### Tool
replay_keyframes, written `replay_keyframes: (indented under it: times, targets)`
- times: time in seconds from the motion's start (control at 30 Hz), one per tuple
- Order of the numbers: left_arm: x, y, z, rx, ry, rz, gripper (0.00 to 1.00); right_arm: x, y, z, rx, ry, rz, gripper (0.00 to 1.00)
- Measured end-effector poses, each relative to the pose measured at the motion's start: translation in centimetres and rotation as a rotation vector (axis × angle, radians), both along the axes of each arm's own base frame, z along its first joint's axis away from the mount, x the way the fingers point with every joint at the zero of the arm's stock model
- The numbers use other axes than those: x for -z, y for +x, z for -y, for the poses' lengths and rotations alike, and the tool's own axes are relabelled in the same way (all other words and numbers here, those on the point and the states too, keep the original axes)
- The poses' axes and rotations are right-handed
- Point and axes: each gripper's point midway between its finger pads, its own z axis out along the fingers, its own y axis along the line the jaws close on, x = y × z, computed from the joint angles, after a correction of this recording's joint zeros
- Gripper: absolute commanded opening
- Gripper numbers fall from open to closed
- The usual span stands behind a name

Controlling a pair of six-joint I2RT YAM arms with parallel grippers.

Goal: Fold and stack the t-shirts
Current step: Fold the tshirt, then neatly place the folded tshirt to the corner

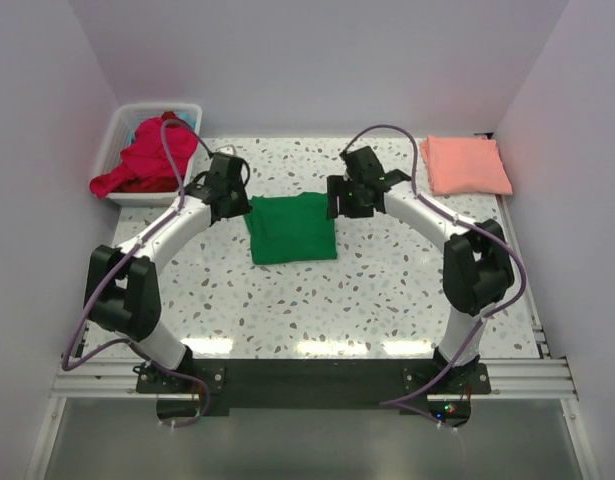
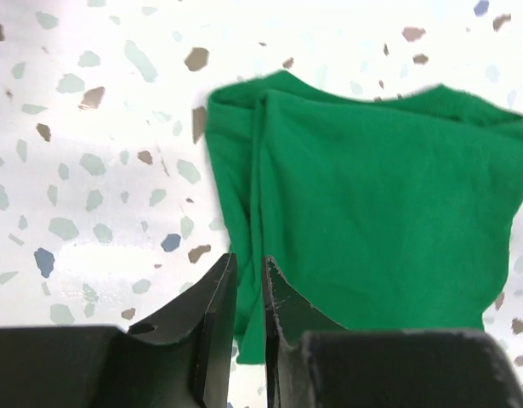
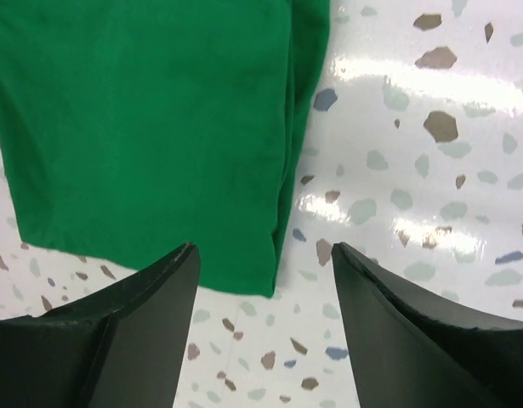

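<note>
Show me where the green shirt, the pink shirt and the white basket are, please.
green t-shirt [image 1: 292,228]: top view, middle of the folded cloth.
salmon-pink t-shirt [image 1: 465,165]: top view, middle of the folded shirt.
white basket [image 1: 114,133]: top view, its left wall.

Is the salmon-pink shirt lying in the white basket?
No, the salmon-pink shirt lies folded on the table at its far right corner, while the white basket at far left holds red shirts.

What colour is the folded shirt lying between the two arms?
The folded shirt is plain bright green; clearest in the right wrist view.
</note>
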Motion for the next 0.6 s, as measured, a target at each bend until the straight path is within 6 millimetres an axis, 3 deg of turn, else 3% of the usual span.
replay_keyframes:
  times: [0.33, 0.6]
  targets:
    - [0.5, 1.9, -1.1, -0.018, -0.227, 0.007, 0.22, 3.6, 4.0, 1.5, 0.041, 0.289, -0.053, 0.73]
    - [0.6, 2.6, -1.3, 0.011, -0.352, 0.017, 0.22, 6.2, 4.0, -1.3, -0.059, 0.435, -0.112, 0.74]
